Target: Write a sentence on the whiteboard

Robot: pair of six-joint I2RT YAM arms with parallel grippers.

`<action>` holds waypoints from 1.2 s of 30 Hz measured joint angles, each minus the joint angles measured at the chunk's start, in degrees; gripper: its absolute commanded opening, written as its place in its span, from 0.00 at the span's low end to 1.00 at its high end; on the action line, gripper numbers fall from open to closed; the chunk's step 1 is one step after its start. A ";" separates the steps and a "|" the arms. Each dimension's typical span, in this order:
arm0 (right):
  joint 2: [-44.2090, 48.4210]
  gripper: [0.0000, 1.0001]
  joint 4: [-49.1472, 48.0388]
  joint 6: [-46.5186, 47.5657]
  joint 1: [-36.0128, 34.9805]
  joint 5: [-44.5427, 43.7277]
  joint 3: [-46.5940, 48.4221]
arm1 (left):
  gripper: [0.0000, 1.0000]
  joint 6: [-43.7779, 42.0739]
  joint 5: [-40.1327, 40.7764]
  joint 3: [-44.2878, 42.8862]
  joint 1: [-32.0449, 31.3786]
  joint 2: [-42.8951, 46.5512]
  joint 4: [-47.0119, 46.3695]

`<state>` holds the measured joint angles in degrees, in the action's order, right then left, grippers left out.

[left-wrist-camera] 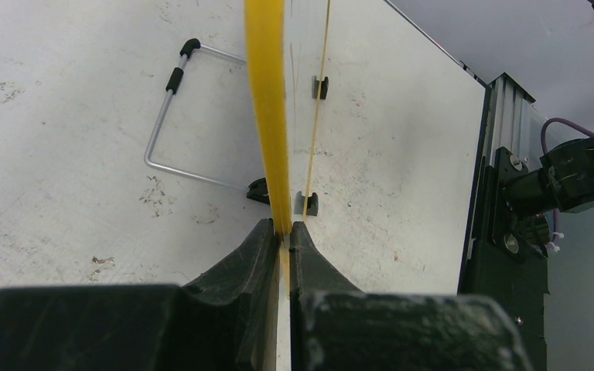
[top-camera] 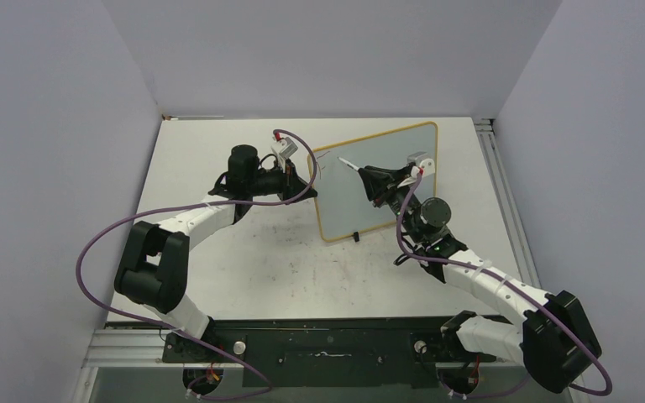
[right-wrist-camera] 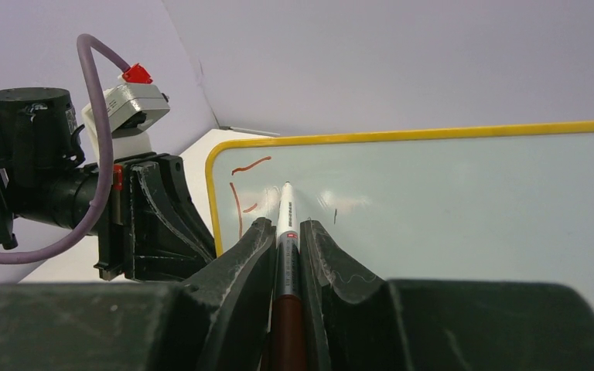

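Note:
The whiteboard [top-camera: 382, 180], white with a yellow frame, stands upright on the table. My left gripper [top-camera: 306, 186] is shut on its left edge; in the left wrist view the yellow frame [left-wrist-camera: 267, 116] runs between the closed gripper [left-wrist-camera: 285, 229]. My right gripper [top-camera: 368, 178] is shut on a marker [right-wrist-camera: 285, 232] with a white front and brown rear; its tip touches the board near the top left. The sentence [right-wrist-camera: 241, 197] is only a few reddish-brown strokes, shaped like an "F", by the board's left edge [right-wrist-camera: 210, 193]. The marker also shows in the top view [top-camera: 348, 164].
A bent metal wire stand [left-wrist-camera: 172, 116] lies on the table behind the board. Black feet [left-wrist-camera: 307, 202] carry the board. Grey walls enclose the table on three sides. An aluminium rail [top-camera: 497, 180] runs along the table's right edge.

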<state>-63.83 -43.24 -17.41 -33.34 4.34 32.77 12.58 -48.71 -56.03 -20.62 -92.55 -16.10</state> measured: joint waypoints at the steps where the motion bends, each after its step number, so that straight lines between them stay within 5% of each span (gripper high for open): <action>1: -0.09 0.05 -0.09 -0.04 0.13 0.04 0.00 | 0.00 0.00 0.00 0.00 0.00 0.00 0.00; 36: -3.93 0.05 -2.93 -1.49 0.79 5.62 -1.14 | 0.00 -0.20 0.04 -0.07 0.04 -0.04 0.04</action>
<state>-67.77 -46.17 -18.90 -32.56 9.96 31.64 12.38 -48.66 -56.10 -20.58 -92.60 -16.05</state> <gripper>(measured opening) 0.159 0.037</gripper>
